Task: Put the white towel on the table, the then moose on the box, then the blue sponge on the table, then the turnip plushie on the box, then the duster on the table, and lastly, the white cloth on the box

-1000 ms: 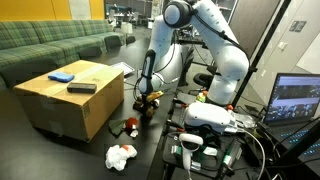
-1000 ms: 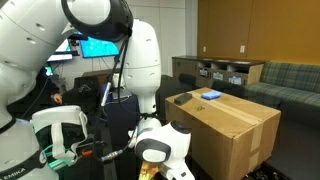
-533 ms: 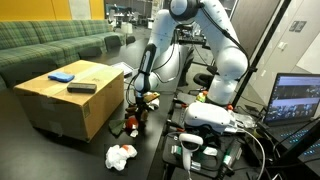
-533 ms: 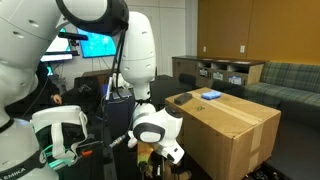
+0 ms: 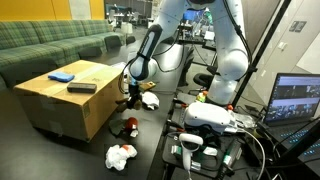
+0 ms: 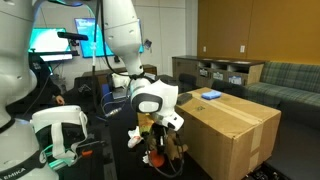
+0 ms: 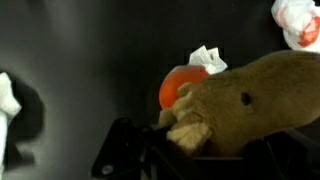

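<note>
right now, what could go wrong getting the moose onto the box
The gripper pinches the moose near one end, most of it sticking out sideways in the wrist view, so it may slip. It seems to hang lower than the top of the box, so it could snag the edge.

A green sofa [image 5: 48,42] lines the back; a lit screen [image 5: 300,100] glows nearby.

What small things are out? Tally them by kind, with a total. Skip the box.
Plush toys: 2 (moose, turnip)
White cloths: 2 (far cloth, near cloth)
Sponge: 1
Duster: 1
Total: 6
</note>
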`<action>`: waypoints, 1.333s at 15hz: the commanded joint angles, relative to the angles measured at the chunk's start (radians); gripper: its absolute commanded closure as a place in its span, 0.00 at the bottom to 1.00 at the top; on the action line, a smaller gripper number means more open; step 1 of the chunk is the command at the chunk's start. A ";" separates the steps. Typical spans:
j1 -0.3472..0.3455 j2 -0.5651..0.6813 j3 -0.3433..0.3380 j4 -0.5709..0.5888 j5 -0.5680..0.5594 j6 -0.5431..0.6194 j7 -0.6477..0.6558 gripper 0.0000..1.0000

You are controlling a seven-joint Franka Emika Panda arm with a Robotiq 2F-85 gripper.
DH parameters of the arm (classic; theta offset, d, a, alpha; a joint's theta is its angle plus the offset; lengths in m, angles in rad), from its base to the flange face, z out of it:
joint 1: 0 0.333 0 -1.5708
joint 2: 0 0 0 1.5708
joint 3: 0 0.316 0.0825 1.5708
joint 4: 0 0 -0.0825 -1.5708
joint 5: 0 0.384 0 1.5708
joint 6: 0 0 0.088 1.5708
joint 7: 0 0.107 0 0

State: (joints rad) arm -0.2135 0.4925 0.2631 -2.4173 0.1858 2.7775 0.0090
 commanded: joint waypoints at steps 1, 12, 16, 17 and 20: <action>0.083 -0.173 -0.057 -0.023 0.034 -0.028 0.046 1.00; 0.248 -0.302 -0.238 0.199 -0.068 -0.069 0.294 1.00; 0.273 -0.250 -0.275 0.295 -0.123 -0.054 0.391 1.00; 0.279 -0.232 -0.286 0.319 -0.137 -0.056 0.418 1.00; 0.326 -0.159 -0.354 0.390 -0.227 -0.040 0.573 1.00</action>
State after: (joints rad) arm 0.0547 0.2503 -0.0194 -2.1250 0.0436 2.7274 0.4356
